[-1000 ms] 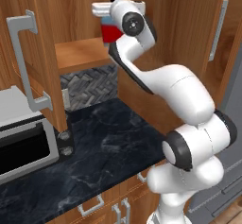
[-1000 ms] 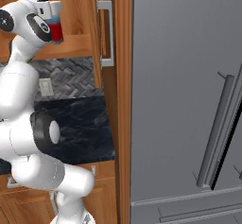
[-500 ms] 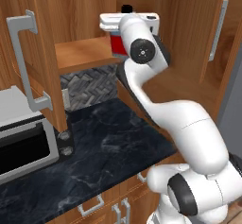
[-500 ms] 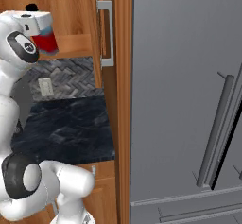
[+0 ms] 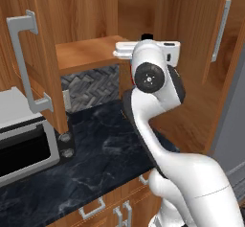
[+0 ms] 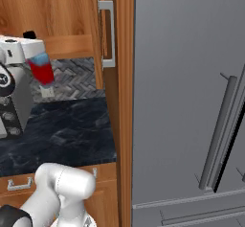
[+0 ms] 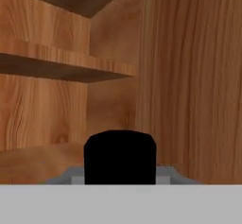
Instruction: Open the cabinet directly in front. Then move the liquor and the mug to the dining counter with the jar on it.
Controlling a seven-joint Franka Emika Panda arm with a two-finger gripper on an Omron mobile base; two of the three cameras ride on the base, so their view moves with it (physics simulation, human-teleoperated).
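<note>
Cabinet [image 5: 43, 73] doors open. Fingers clamped on liquor [image 6: 41, 68]; bottle held in air just outside the cabinet's lower shelf, above worktop [image 5: 95, 149], black cap [image 7: 120, 157] toward cam. Step: carrying liquor out. Next, likely: drive to dining counter, set down upright, then fetch mug.

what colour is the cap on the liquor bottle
Black; the liquor cap shows best, close up, in the hand view.

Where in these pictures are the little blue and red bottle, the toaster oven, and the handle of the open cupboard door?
liquor [image 6: 42, 68], right base view, on its red lower band.
toaster oven [image 5: 21, 140], left base view, on its front face.
cabinet handle [image 5: 26, 63], left base view, on the grey bar of the left door.
</note>
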